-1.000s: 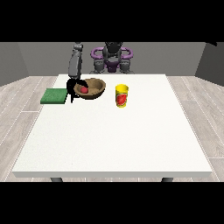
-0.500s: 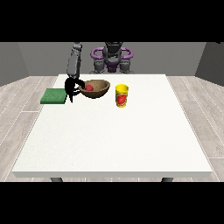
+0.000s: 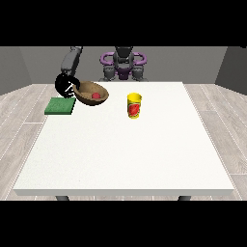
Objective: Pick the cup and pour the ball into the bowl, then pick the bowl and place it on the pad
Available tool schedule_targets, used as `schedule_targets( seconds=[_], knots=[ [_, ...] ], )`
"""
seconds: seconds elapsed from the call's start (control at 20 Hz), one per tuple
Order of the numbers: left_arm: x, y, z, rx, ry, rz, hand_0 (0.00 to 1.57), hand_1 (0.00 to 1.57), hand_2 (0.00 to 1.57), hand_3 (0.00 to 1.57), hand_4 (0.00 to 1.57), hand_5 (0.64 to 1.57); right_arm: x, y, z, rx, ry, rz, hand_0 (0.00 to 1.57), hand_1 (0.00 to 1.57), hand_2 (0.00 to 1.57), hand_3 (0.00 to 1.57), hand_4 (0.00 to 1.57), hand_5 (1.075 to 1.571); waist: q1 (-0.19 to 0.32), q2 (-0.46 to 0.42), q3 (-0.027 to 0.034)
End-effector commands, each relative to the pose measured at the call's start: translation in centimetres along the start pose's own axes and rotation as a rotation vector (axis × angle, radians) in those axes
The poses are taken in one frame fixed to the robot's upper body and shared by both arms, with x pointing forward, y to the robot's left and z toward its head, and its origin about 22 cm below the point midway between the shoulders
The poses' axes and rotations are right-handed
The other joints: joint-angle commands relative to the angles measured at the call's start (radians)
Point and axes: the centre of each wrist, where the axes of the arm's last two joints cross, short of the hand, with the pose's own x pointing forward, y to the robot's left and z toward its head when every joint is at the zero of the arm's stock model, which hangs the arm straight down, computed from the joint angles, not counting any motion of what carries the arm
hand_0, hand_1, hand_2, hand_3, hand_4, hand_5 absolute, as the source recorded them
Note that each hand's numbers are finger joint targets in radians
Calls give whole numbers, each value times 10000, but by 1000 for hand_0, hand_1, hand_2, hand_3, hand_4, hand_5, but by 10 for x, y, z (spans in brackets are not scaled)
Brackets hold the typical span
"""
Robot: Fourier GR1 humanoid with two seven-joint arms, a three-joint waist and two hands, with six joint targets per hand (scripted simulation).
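Observation:
A brown bowl (image 3: 89,96) with a red ball (image 3: 96,96) inside hangs tilted just above the table, right of the green pad (image 3: 59,105). The hand at the view's left (image 3: 65,86) is curled round the bowl's left rim, above the pad's right end. A yellow cup (image 3: 134,105) with a red label stands upright on the table, right of the bowl. No other hand shows.
The white table (image 3: 125,154) stretches wide toward the camera. The robot's torso (image 3: 123,65) sits behind the far edge.
The hand has lifted the bowl and carried it to the left, closer to the pad. The cup has stayed in place.

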Motion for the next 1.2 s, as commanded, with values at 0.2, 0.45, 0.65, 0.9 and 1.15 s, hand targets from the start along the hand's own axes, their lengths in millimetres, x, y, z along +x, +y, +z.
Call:
schedule_targets(
  seconds=[0.2, 0.45, 0.65, 0.9, 1.15],
  knots=[
    [6, 12, 4, 237, -335, -53, 0, 0, 0, 0, 702, 1566, 63, -71, -9, -266, -868, 1806, 1571, 1571, 1571, 1571, 979, 1570, -210, 635, 34],
    [-6, 20, 12, 404, -699, -366, 0, 0, 0, 0, 720, 1559, 83, -67, -17, -338, -1025, 1572, 1571, 1571, 1571, 1571, 984, 1571, -167, 993, 31],
    [11, 13, 7, 354, -1691, -703, 0, 0, 0, 0, 703, 1562, 95, -105, -18, -594, -2091, 370, 1571, 1571, 1571, 1373, 990, 1571, -34, 1944, 44],
    [47, 10, 5, 249, -2915, -538, 0, 0, 0, 0, 670, 1559, 78, -146, -11, -870, -3054, 145, 1571, 1571, 1571, 0, 975, 1570, 42, 3229, 63],
    [63, 4, 15, 333, -3114, -509, 0, 0, 0, 0, 695, 1560, 81, -175, -5, -1504, -3287, 629, 1571, 1571, 1571, 0, 986, 1571, 146, 3200, 61]
  ],
)
